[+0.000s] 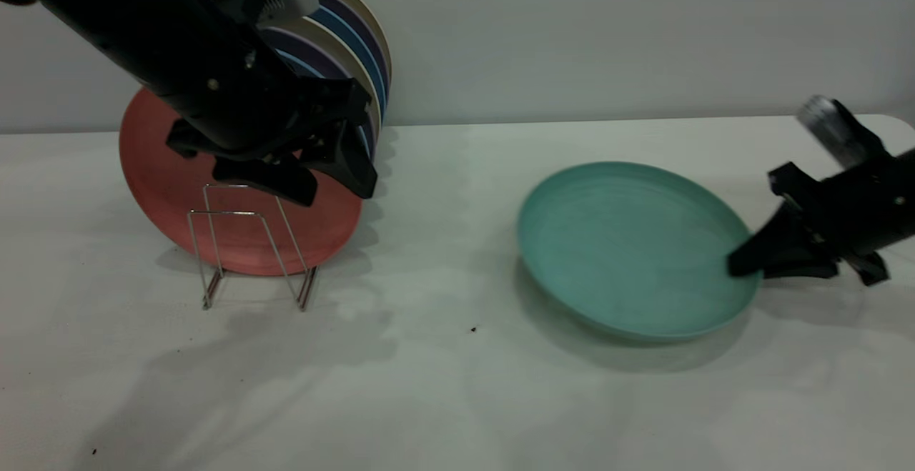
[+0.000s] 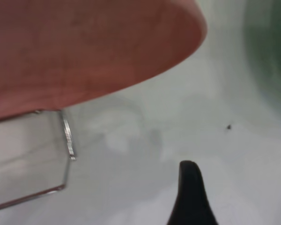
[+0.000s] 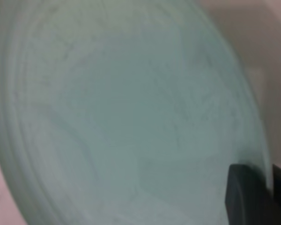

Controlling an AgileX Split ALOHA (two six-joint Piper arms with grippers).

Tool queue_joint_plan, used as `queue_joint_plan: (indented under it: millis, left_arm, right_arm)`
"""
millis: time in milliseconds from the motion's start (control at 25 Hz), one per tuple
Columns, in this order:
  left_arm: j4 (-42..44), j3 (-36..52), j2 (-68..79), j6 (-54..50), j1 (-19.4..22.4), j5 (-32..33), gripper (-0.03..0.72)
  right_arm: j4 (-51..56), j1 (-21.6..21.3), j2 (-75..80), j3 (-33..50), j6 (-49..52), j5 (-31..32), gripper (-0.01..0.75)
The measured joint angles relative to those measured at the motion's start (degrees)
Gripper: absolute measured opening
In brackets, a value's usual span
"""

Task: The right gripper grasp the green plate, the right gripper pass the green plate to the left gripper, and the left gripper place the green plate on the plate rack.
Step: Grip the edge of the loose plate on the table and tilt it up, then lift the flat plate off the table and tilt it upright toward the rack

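Note:
The green plate [image 1: 629, 242] lies right of the table's middle, and it fills the right wrist view [image 3: 122, 112]. My right gripper [image 1: 743, 265] is shut on the plate's right rim, with one finger [image 3: 246, 199] inside the rim and the other outside it. That side of the plate looks slightly raised. My left gripper [image 1: 332, 185] hangs open and empty above the plate rack [image 1: 250, 242], in front of the salmon-pink plate [image 1: 164, 171]. One of its fingers [image 2: 191, 197] shows in the left wrist view, above bare table beside the rack wire [image 2: 68, 140].
The pink plate stands upright in the rack, with several striped plates [image 1: 361, 42] behind it near the back wall. The white table [image 1: 443, 385] stretches in front. A small dark speck [image 1: 472, 329] lies between the rack and the green plate.

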Motion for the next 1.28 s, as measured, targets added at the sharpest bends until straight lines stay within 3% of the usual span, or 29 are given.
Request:
queue_joint_plan:
  millis: [360,520,800,960,1080,1240,1280]
  left_arm:
    - [-9.6,0.0,1.8,5.9,-1.9,-0.3,0.555]
    - [-14.1,0.0,1.8,10.5,-2.3,-0.5,0.555]
    - [-20.8,0.0,2.3,13.0,-2.3,-1.0,0.508]
    - [-25.8,-0.1,3.4,15.9,-2.6,-1.1,0.481]
    - [-28.9,-0.1,3.8,18.9,-2.9,-1.2,0.437]
    - [-31.0,-0.1,3.8,21.2,-2.9,-1.8,0.296]
    - [-31.3,-0.1,3.8,21.4,-2.9,-1.9,0.297]
  right_arm:
    - [0.1,8.1,-2.6,0.0,-1.3,1.5,0.017]
    - [0.9,9.2,-2.7,0.0,-1.7,3.3,0.017]
    - [4.5,9.5,-4.6,0.0,-6.6,11.9,0.017]
    - [4.5,10.6,-4.7,0.0,-6.9,13.1,0.018]
    - [4.4,11.7,-4.8,0.0,-7.5,12.9,0.019]
    - [4.2,12.2,-4.8,0.0,-7.9,12.7,0.020]
    - [4.3,12.2,-4.8,0.0,-7.9,12.7,0.019]
